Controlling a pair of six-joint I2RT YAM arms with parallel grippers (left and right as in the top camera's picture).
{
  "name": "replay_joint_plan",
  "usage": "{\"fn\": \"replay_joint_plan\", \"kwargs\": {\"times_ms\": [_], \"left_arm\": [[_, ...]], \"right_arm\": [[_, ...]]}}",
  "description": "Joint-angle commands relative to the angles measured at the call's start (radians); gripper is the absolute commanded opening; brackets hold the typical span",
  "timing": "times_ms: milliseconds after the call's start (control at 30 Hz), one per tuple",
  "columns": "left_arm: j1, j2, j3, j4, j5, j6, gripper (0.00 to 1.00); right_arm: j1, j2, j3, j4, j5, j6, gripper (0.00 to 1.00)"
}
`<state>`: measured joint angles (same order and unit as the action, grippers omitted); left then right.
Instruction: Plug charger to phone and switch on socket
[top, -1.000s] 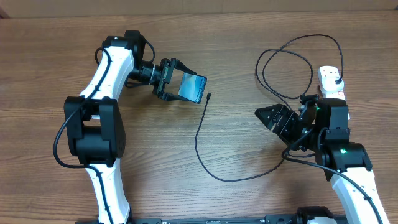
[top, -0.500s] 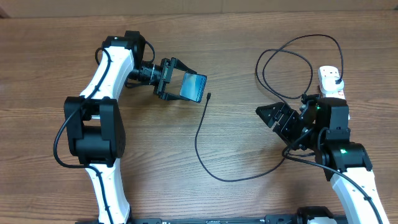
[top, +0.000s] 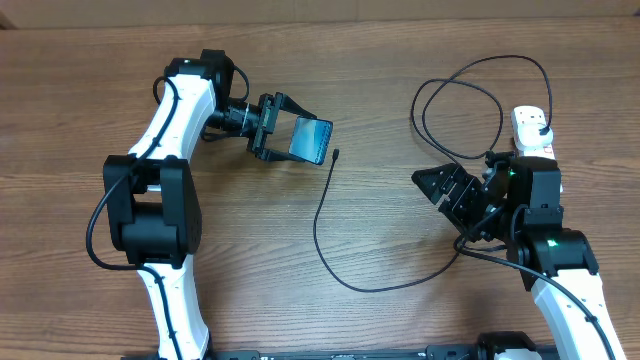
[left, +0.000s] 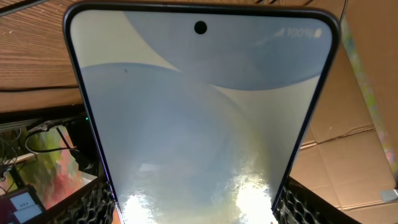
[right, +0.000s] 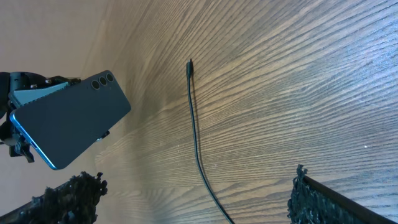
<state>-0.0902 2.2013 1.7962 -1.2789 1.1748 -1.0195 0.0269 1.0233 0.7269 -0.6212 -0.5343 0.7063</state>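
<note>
Upper left of the overhead view, the left arm (top: 180, 110) reaches toward the middle, and the left jaws clamp the phone (top: 312, 141) by its two long edges. The phone is tilted, with its lit screen turned back toward that wrist. Through the left wrist camera the pale blue screen (left: 199, 118) fills nearly the whole frame, with a black jaw pad at each lower corner. Brown cardboard (left: 354, 155) shows behind it on the right. From the right wrist, the phone's dark back (right: 68, 118) with three lenses sits at the left edge.

Just right of the phone and apart from it, the charger's (top: 316, 225) small tip lies flat on the worktop (top: 400, 60). The thin black cable runs down the centre, curves along the lower middle and passes under the right arm (top: 545, 250). It comes out again in wide loops at upper right. The right wrist view shows the same tip and cable (right: 195, 130) stretched over bare wood grain.

Far right, the white socket (top: 528, 128) lies lengthwise, and the right arm covers its lower end. A dark thing sits on its top, too small to tell what it is, and the switches cannot be made out.

The right jaws stand released and wide, holding nothing. They hover over the worktop right of centre, well apart from the tip and pointing toward it. Their fingers (right: 68, 196) frame the bottom of the right wrist view.
</note>
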Motion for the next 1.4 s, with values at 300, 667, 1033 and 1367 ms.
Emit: {"fn": "replay_joint_plan", "kwargs": {"times_ms": [300,667,1033,1367], "left_arm": [[-0.016,-0.002,0.028,-0.003,0.046,-0.016,0.51],[-0.034,-0.002,0.028,-0.003,-0.095,-0.013,0.5],[-0.094,-0.002,0.028,-0.003,-0.467,-0.091,0.49],[-0.126,-0.002,0.028,-0.003,-0.572,-0.115,0.47]], "right_arm": [[0.006,0.0,0.026,0.007,0.01,0.005,1.0],[0.006,0.0,0.025,0.022,0.019,0.004,1.0],[0.041,0.046,0.025,0.111,0.018,0.004,0.94],[0.235,0.216,0.025,0.347,0.072,0.065,0.73]]}}
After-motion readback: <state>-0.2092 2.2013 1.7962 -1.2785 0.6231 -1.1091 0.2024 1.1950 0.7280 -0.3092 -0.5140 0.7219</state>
